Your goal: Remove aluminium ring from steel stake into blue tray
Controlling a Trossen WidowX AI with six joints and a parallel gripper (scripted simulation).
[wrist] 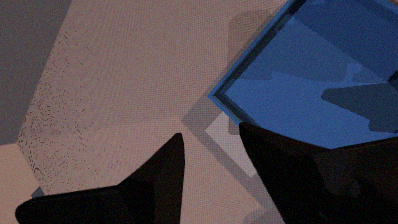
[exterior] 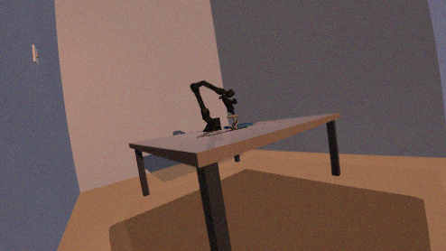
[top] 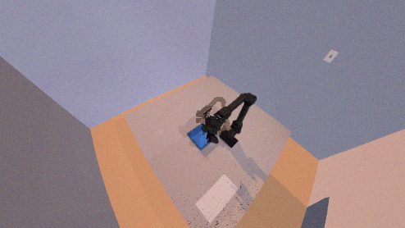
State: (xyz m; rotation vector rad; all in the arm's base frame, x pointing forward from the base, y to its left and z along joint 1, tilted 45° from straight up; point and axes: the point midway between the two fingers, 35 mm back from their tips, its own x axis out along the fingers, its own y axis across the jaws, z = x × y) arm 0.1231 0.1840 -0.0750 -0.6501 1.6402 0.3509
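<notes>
We hold our claw (top: 211,125) (exterior: 232,112) (wrist: 210,133) about half open, gripping nothing, above the desk (top: 164,143) (exterior: 271,131) (wrist: 125,90), near the blue tray (top: 197,138) (exterior: 246,124) (wrist: 285,95).

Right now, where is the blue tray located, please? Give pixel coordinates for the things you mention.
In the top view, the blue tray (top: 199,137) (wrist: 285,65) lies on the table, just left of the arm's black base (top: 229,139), partly under the gripper; the wrist view shows it at upper right.

Bluish, pink and dark grey walls (top: 262,37) (exterior: 135,54) | orange-tan floor (top: 111,164) (exterior: 280,162) | pale-topped table (top: 164,156) (exterior: 190,146) on dark legs (exterior: 333,149) | white wall plate (top: 330,56) (exterior: 34,53) | broad shadow beneath table
</notes>
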